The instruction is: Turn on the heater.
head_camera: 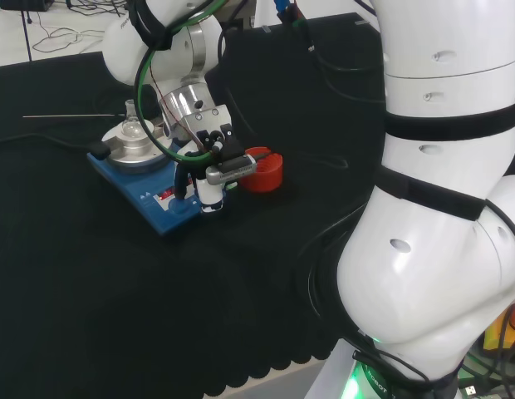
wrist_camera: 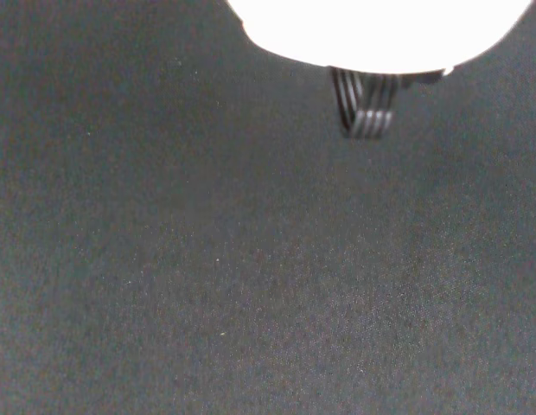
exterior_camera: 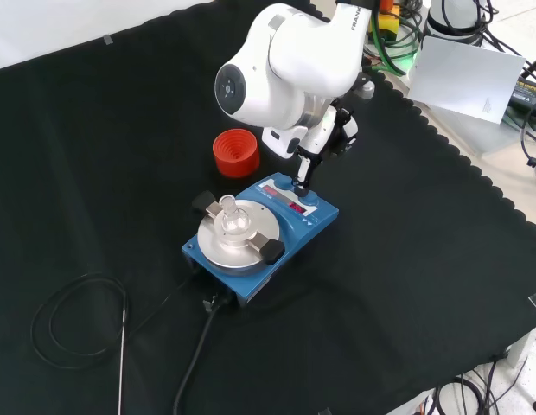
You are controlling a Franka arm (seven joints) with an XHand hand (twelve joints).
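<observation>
The heater (exterior_camera: 313,217) is a blue box with a round metal plate (exterior_camera: 251,245) on top and a red-lit front panel (exterior_camera: 285,195). A small clear glass flask (exterior_camera: 229,218) stands on the plate. In the front view the hand (exterior_camera: 304,169) hangs over the panel, one straight black finger pointing down with its tip at the panel. The head view shows the heater (head_camera: 170,214) and flask (head_camera: 133,125) left of centre, the hand (head_camera: 209,170) over the heater's near right corner, the silver wrist camera sticking out to the right. A black ribbed finger (wrist_camera: 366,111) shows over black cloth in the wrist view.
A red ribbed ring stand (exterior_camera: 235,153) sits on the cloth just behind the heater in the front view, and right of the hand as the red stand (head_camera: 263,169) in the head view. A black power cable (exterior_camera: 195,356), a coiled lead (exterior_camera: 76,322) and thin probe (exterior_camera: 121,363) lie near the heater.
</observation>
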